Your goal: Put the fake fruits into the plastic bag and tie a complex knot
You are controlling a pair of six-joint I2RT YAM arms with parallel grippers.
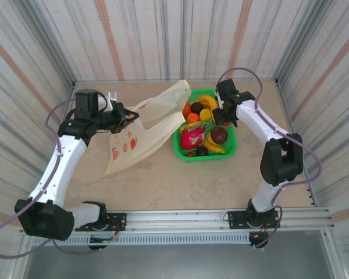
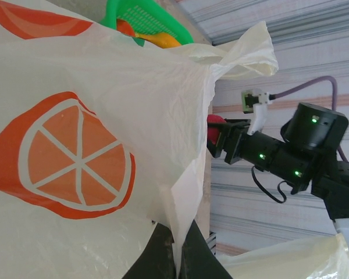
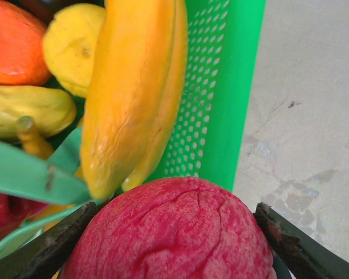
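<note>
Your right gripper (image 3: 173, 247) grips a red fruit (image 3: 174, 224). One dark finger (image 3: 43, 250) presses on each side of its wrinkled skin, and its bulk keeps the jaws well apart. Just ahead of the fingers, a yellow banana (image 3: 134, 87) leans against the perforated wall of the green basket (image 3: 227, 87). A pale yellow piece (image 3: 75, 40) and an orange (image 3: 11, 40) lie farther ahead and to the left. Bare table (image 3: 308, 116) lies to the right of the gripper. In the top view this gripper hangs over the far right part of the basket. The magenta dragon fruit (image 1: 191, 138) and a dark purple piece (image 1: 219, 135) lie in the basket on its near side.

Your left gripper (image 2: 175, 258) is pinched almost closed on a fold of the plastic bag (image 2: 75, 145), and the thin film runs up between its two dark fingers. The bag spreads ahead of them, showing a large orange-slice print (image 2: 61, 163). From above, the bag is held up off the table by this gripper and stretches toward the basket. One cream end of the bag reaches the basket's far left corner. All the other fruits you can see lie in the basket.
</note>
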